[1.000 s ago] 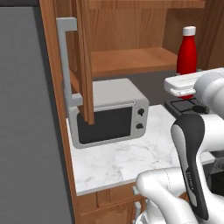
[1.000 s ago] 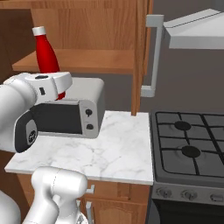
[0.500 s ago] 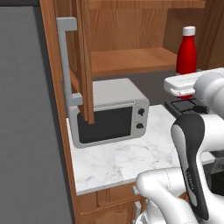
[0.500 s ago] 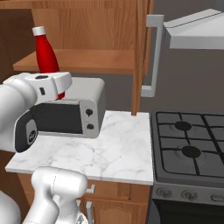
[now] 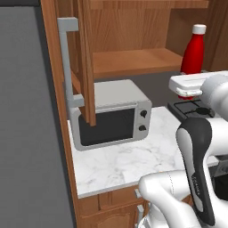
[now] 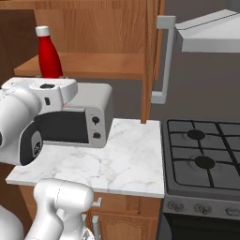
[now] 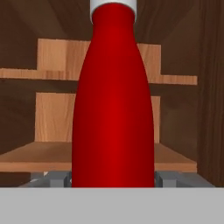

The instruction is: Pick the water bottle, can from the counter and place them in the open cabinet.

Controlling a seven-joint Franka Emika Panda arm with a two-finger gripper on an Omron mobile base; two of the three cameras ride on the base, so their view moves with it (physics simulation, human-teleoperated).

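A: Where is the water bottle [image 5: 193,52]?

B: At the upper right of the left base view. It is in the air at the gripper, leaning a little, in front of the open cabinet [image 5: 129,62]. In the right base view the bottle [image 6: 48,56] is at the upper left.

A: What does it look like?

B: Tall, slim, shiny red. It has a narrow neck and a white cap. In the hand view it [image 7: 113,100] is very close and runs from top to bottom in the middle of the frame.

A: Is the hand holding it?

B: Yes. The robot's white arm covers the bottle's bottom part in both base views. In the hand view, small grey bits sit low on each side of the bottle.

A: What is around it?

B: Brown wood with grain lines. The cabinet door [image 5: 84,62] is open, with a long grey bar handle [image 5: 67,62]. Below, a boxy grey microwave [image 5: 113,116] with a dark window sits on the white marble worktop [image 5: 129,162] with grey veins. A dark stove [image 6: 204,154] with round burners is at the right of the right base view.
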